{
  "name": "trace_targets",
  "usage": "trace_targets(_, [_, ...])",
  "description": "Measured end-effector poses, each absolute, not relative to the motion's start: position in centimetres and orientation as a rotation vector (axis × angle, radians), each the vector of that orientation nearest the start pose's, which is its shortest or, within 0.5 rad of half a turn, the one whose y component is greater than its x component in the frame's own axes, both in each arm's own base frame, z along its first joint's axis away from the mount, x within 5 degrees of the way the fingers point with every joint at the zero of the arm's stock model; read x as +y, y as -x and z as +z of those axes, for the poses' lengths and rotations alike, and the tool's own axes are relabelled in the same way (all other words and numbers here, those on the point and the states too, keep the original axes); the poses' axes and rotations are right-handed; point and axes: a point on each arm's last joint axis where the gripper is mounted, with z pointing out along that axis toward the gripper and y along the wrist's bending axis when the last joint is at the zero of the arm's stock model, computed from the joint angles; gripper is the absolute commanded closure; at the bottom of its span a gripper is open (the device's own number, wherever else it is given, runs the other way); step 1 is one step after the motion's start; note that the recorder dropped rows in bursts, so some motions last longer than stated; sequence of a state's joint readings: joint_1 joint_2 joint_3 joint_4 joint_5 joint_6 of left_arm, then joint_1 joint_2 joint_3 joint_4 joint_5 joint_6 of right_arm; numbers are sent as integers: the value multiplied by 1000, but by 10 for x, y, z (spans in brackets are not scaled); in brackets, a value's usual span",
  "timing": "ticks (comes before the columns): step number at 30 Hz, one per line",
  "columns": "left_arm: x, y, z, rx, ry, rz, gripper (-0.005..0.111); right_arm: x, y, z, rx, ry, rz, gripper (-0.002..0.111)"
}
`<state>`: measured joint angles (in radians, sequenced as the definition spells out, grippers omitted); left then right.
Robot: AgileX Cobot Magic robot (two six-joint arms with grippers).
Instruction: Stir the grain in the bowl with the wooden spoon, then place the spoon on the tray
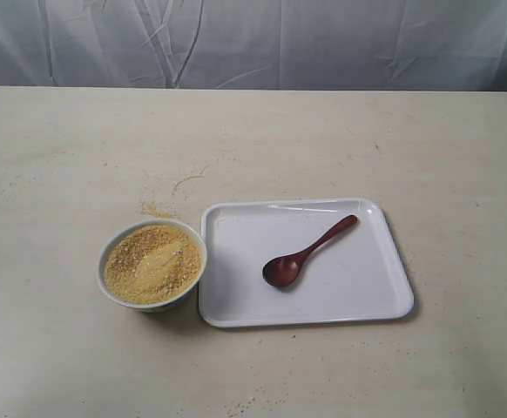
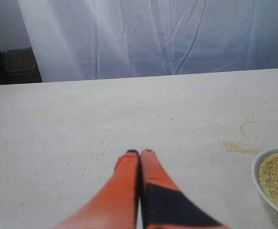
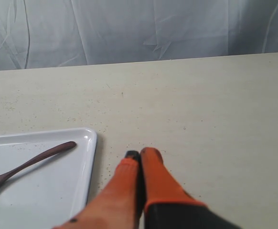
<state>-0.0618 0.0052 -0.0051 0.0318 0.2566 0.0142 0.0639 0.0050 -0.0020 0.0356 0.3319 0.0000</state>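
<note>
The white bowl [image 1: 152, 264] holds yellow grain [image 1: 153, 263] and stands just left of the white tray [image 1: 367, 300]. The dark wooden spoon [image 1: 306, 254] lies on the tray, its oval end toward the bowl. Neither arm shows in the exterior view. In the left wrist view my left gripper [image 2: 139, 152] hovers over bare table, shut and empty, with the bowl [image 2: 268, 191] and the grain [image 2: 277, 179] off to one side. In the right wrist view my right gripper [image 3: 142, 154] is shut and empty beside the tray's rim [image 3: 92, 157]; the spoon's handle [image 3: 38, 158] rests on the tray.
Spilled grain [image 1: 158, 209] lies on the table behind the bowl, and a thin trail of it [image 1: 188, 180] lies further back. Spilled grain [image 2: 234, 147] also shows in the left wrist view. A wrinkled white curtain [image 1: 253, 43] hangs behind the table's far edge.
</note>
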Motion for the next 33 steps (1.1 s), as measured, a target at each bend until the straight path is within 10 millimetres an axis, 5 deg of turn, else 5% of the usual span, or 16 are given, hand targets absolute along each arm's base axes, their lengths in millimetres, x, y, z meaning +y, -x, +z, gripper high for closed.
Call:
trace_targets(24, [-3,-55,192,1736,-92,2,107,5,-54,184,1819,36,80,107])
trace_targets(33, [-3,-55,192,1736,-92,2,107,-3,-54,184,1816,-88,-17,107])
